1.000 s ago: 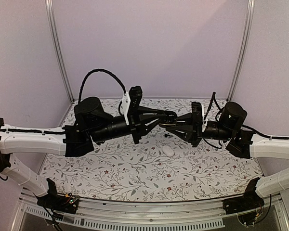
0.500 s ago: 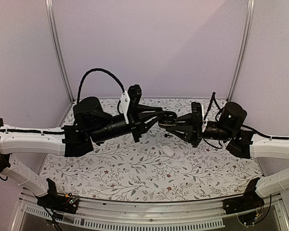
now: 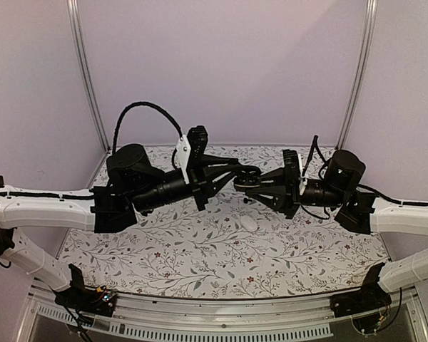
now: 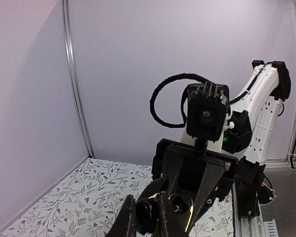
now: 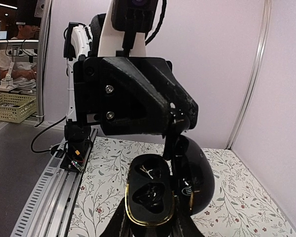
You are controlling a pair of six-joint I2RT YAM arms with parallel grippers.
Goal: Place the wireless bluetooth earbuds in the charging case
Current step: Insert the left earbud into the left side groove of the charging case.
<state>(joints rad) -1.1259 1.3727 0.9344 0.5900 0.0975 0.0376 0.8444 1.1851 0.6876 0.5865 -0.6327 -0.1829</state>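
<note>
My right gripper point(image 5: 150, 230) is shut on the open black charging case point(image 5: 150, 190) with a gold rim, held above the table with its lid point(image 5: 197, 180) swung to the right. Both sockets look empty. My left gripper point(image 4: 145, 220) is shut on a tiny dark roundish earbud point(image 4: 146, 212) and holds it just beside the case point(image 4: 180, 205), not in a socket. In the top view the two grippers point(image 3: 248, 173) point(image 3: 246, 183) meet tip to tip over the table's middle. A tiny dark piece point(image 3: 247, 201), perhaps the other earbud, lies on the table beneath them.
A white oval pebble-shaped object point(image 3: 249, 223) lies on the floral table cover point(image 3: 164, 249) just in front of the grippers. Metal frame posts point(image 3: 89, 78) and pale walls close off the back and sides.
My left arm has drawn slightly left with the earbud. My right gripper with the case has barely moved.
</note>
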